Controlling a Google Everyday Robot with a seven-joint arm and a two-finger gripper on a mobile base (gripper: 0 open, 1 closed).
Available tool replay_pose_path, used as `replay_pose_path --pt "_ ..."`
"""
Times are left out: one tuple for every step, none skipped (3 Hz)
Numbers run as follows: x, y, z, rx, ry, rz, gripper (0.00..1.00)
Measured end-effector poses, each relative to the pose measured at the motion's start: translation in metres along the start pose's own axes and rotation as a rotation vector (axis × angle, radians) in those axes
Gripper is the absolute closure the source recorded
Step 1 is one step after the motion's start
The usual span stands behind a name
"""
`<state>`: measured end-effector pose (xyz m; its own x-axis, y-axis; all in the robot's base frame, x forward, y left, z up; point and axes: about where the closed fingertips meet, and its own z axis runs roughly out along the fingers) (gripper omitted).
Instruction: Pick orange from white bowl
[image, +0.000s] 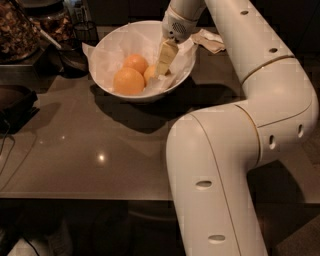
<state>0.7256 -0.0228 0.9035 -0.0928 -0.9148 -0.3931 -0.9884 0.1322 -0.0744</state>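
Observation:
The white bowl (107, 50), lined with crinkled white paper, stands at the back of the dark table. It holds three fruits. A large deep-orange one (128, 81) lies in front and a smaller reddish one (135, 62) behind it. The paler yellow-orange orange (149, 74) lies to their right, partly hidden. My gripper (164, 62) reaches down into the bowl from above, right at the pale orange and covering its right side.
A crumpled paper napkin (210, 40) lies behind the bowl on the right. Dark containers (22, 30) and a small black bowl (72, 59) stand at the back left. A dark object (15, 105) sits at the left edge. My arm's large white link (220, 165) fills the right foreground.

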Motion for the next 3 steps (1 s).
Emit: replay_pose_path --pt "0.000 -0.004 -0.001 0.011 0.004 -0.005 0.23" --pt "-0.002 -0.007 -0.007 0.032 0.011 -0.016 0.23" --pt "-0.004 -0.008 -0.012 0.045 0.016 -0.026 0.22"
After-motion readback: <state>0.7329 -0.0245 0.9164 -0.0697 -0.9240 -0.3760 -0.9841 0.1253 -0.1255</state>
